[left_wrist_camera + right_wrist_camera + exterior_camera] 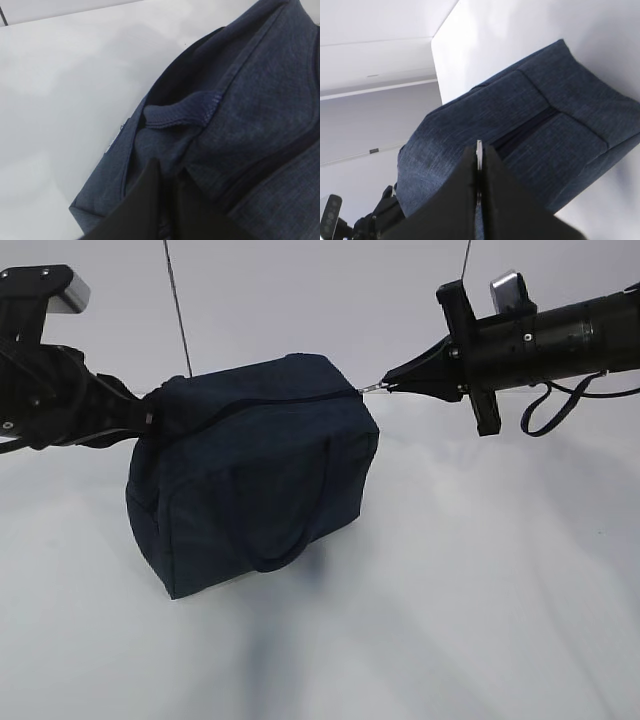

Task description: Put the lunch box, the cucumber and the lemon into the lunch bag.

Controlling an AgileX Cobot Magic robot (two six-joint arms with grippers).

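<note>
The dark navy lunch bag (255, 475) hangs tilted above the white table, held at both ends. My left gripper (150, 418) is shut on the fabric of the bag's left end; in the left wrist view its jaws (167, 175) pinch the cloth below a strap end (182, 112). My right gripper (388, 386) is shut on the metal ring pull (371, 388) at the bag's right top corner; the ring (479, 150) shows between its closed fingers. The zipper (525, 131) runs along the top. The lunch box, cucumber and lemon are out of view.
The white table (480, 600) lies under the bag with the bag's shadow on it. Two thin cables (178, 310) hang down behind. A strap handle (285, 530) loops down the bag's front side.
</note>
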